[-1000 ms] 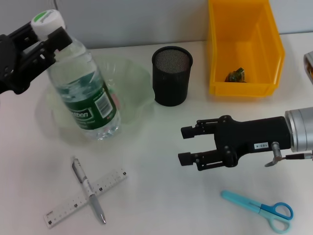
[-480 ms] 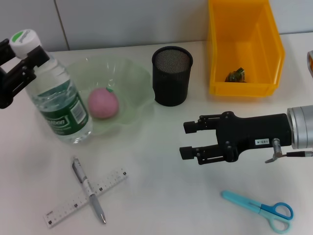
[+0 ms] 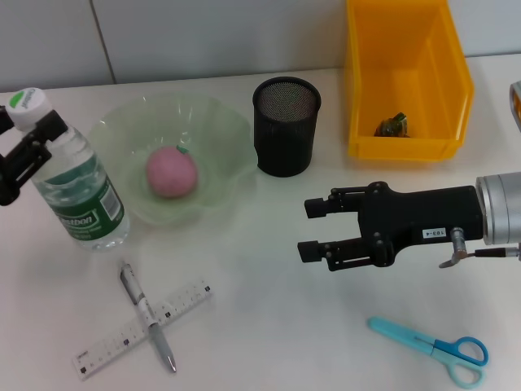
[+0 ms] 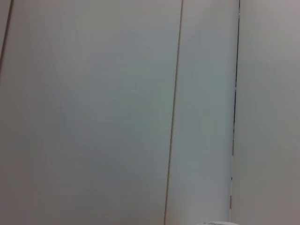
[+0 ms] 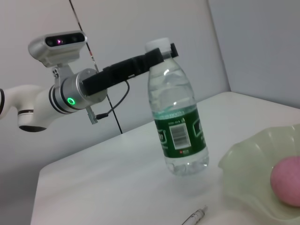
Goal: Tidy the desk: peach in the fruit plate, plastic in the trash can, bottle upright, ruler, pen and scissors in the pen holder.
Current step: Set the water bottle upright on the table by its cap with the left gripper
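The clear bottle (image 3: 79, 202) with its green label hangs above the white desk (image 3: 269, 326), left of the fruit plate. My left gripper (image 3: 41, 134) is shut on the bottle's neck under the white cap; it shows the same in the right wrist view (image 5: 159, 52) on the bottle (image 5: 179, 129). The pink peach (image 3: 172, 172) lies in the pale green fruit plate (image 3: 224, 126). The pen (image 3: 146, 318) lies crossed over the ruler (image 3: 183, 298) at the front left. The scissors (image 3: 431, 349) lie at the front right. My right gripper (image 3: 312, 230) is open and empty above the desk's middle.
The black mesh pen holder (image 3: 285, 130) stands behind the middle. The orange-yellow trash can (image 3: 444, 73) stands at the back right with a crumpled scrap (image 3: 392, 125) inside. The left wrist view shows only a wall.
My left gripper has carried the bottle leftward from in front of the fruit plate and is lowering it toward the desk beside it, uncovering the peach. The right gripper has barely moved.
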Robot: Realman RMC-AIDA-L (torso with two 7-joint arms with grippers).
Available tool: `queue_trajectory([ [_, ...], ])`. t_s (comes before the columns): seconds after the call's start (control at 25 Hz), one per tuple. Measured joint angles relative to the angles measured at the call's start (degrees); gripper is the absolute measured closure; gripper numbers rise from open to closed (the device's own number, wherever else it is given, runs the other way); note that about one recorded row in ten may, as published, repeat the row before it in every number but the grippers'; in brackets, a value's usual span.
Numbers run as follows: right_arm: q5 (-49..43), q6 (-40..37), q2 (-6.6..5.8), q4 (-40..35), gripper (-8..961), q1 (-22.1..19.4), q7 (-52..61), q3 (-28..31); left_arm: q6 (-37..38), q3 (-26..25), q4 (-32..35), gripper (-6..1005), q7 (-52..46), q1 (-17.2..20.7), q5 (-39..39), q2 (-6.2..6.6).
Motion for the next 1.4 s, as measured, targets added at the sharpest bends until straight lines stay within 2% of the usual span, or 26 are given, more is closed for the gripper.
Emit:
queue_trajectory([
  [0.24,0.0,0.0,0.00,0.0,201,-0.2,-2.5,0.0,-1.8,0.2,-3.1,566,3.4,0.1,0.1,-1.16],
  [0.48,-0.2,0.1,0.00,0.0,200,-0.2,-3.3,0.0,-4.0,0.2,-4.4,566,6.2,0.9,0.7,-1.71],
  [1.0,-0.3,-0.3,-0.07,0.0,200,-0.3,-3.3,-0.1,-5.4,-0.2,-5.0,566,8.4,2.1,0.9,-1.95],
  [1.4,-0.3,-0.4,-0.09,0.0,200,-0.3,-3.0,-0.5,-5.4,-1.0,-4.4,566,8.3,3.2,0.5,-1.33],
])
